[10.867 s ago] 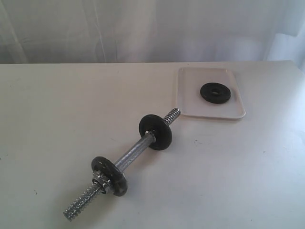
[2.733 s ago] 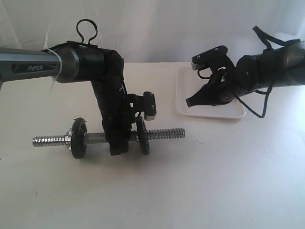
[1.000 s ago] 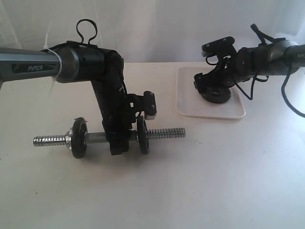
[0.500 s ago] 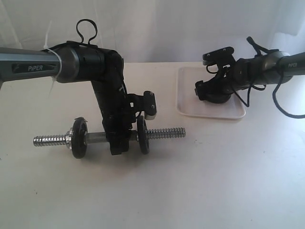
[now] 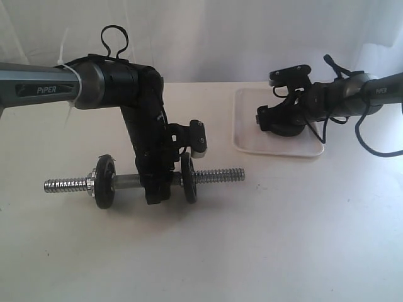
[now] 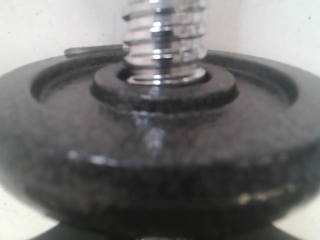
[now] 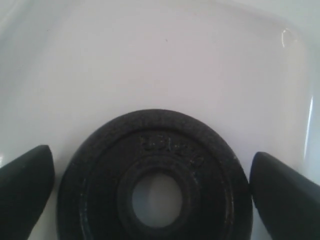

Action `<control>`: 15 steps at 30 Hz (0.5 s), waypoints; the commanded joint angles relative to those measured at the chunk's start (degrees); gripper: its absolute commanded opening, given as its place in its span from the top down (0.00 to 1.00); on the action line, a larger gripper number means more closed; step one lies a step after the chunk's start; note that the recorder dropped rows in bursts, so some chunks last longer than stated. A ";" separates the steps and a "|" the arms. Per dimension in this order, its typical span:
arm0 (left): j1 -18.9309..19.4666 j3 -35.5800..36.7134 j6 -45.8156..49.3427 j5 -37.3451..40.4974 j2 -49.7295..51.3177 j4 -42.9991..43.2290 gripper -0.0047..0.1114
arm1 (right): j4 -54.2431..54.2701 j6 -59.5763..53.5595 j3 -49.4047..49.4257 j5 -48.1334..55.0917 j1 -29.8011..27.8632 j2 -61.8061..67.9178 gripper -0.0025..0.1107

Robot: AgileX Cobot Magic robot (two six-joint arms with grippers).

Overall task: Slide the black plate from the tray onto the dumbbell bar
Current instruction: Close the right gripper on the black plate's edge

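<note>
The black plate point(image 7: 155, 185) lies flat in the white tray point(image 7: 150, 65), its centre hole showing. My right gripper point(image 7: 152, 167) is open and low over it, one finger point(image 7: 25, 190) on each side; the other finger point(image 7: 285, 195) is at the plate's rim. In the exterior view this gripper point(image 5: 281, 123) covers most of the plate point(image 5: 288, 131) in the tray point(image 5: 252, 143). My left gripper point(image 5: 156, 189) is shut on the knurled middle of the dumbbell bar point(image 5: 217, 176), holding it level. The left wrist view shows only a plate point(image 6: 160, 150) on the bar's threaded end point(image 6: 162, 40).
Two look-alike black plates point(image 5: 102, 182) point(image 5: 187, 178) sit on the bar either side of my left gripper. The bar's bare threaded end points right toward the tray. A white curtain hangs behind the table point(image 5: 283, 239).
The right gripper has come in from out of view and down over the plate in the tray. The left arm has come in and turned the bar.
</note>
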 commanded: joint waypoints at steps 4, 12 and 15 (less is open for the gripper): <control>0.04 0.19 0.03 -0.52 -0.94 -2.97 0.96 | -0.88 1.32 0.23 3.68 -0.44 2.17 0.07; 0.04 0.19 0.03 -0.52 -0.94 -2.97 0.96 | -1.15 0.10 0.34 6.71 -0.44 2.17 0.07; 0.04 0.19 0.03 -0.52 -0.94 -2.97 0.96 | -1.38 0.10 0.34 7.88 -0.44 2.17 0.07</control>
